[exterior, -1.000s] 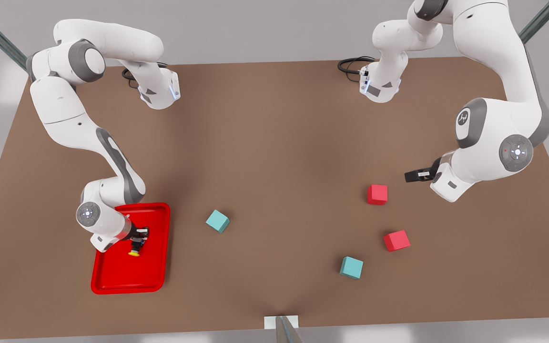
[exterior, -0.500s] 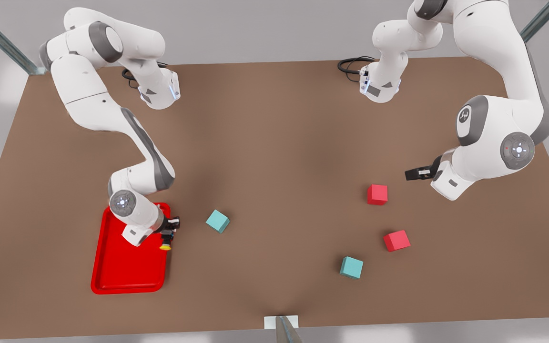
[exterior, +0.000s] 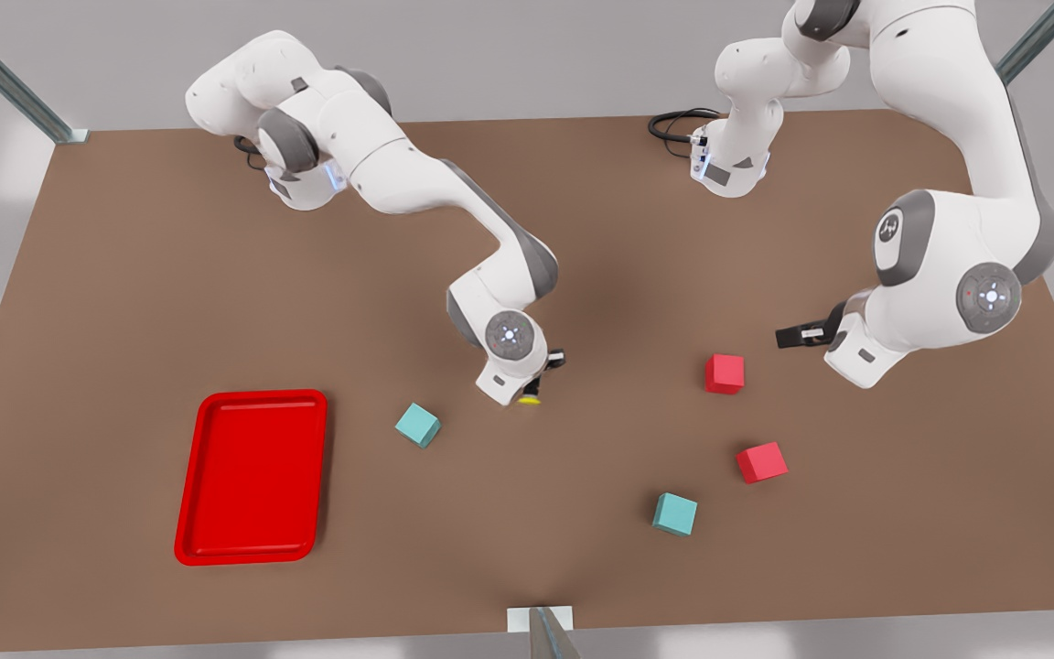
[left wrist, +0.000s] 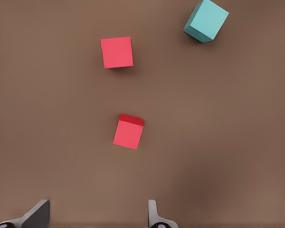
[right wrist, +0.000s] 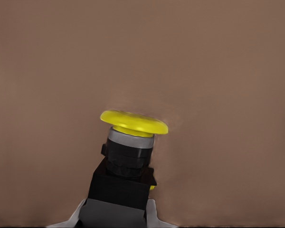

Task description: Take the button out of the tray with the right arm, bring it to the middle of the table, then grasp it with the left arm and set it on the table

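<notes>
The button (exterior: pixel 530 397), a yellow cap on a dark body, hangs cap-down just above the table (exterior: pixel 600 220) near its middle. My right gripper (exterior: pixel 538 383) is shut on its body. In the right wrist view the button (right wrist: pixel 133 142) sticks out from between that gripper's (right wrist: pixel 115 213) fingers over bare brown tabletop. The red tray (exterior: pixel 252 476) lies empty at the front view's left. My left gripper (exterior: pixel 797 336) waits open above the table at the front view's right; in the left wrist view that gripper (left wrist: pixel 96 218) has nothing between its fingertips.
One teal cube (exterior: pixel 418 425) sits just to the front view's left of the button. Two red cubes (exterior: pixel 725 373) (exterior: pixel 761 461) and another teal cube (exterior: pixel 675 513) lie below the left gripper; the left wrist view shows these red cubes (left wrist: pixel 117 52) (left wrist: pixel 128 133) and the teal cube (left wrist: pixel 206 20).
My right arm has carried the button out of the tray and swung it toward the front view's right, to the table's middle. The left arm has barely moved.
</notes>
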Motion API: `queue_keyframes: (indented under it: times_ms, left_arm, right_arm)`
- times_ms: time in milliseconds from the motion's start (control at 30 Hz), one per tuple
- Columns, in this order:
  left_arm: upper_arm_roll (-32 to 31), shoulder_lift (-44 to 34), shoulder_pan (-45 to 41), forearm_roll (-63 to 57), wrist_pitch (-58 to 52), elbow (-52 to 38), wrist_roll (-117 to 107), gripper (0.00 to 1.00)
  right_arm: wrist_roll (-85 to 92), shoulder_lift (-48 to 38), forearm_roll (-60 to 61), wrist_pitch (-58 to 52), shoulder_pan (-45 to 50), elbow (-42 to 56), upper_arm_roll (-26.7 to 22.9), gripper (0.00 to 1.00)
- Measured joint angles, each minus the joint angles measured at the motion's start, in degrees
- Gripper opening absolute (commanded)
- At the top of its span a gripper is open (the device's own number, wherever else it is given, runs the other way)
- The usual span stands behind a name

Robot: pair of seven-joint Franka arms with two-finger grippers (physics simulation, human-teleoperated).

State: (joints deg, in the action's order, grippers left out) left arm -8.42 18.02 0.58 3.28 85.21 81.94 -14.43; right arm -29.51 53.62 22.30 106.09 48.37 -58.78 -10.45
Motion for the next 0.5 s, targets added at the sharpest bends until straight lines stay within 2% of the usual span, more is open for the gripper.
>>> queue_keyframes:
  times_ms: [300,333,500]
  left_arm:
    - [0.0,0.1,0.04,0.08,-0.08,0.0,-0.12,1.0]
    - [0.0,0.19,0.02,0.08,-0.07,-0.07,-0.13,1.0]
    - [-0.01,0.84,-0.78,0.15,-0.05,-0.24,-0.19,1.0]
  right_arm:
    - [-9.19,8.56,4.63,0.62,3.16,7.19,-0.31,0.51]
    - [-10.05,9.13,4.67,0.94,3.39,7.3,-0.47,1.0]
    - [-13.8,10.12,5.02,1.78,3.1,9.19,-0.37,1.0]
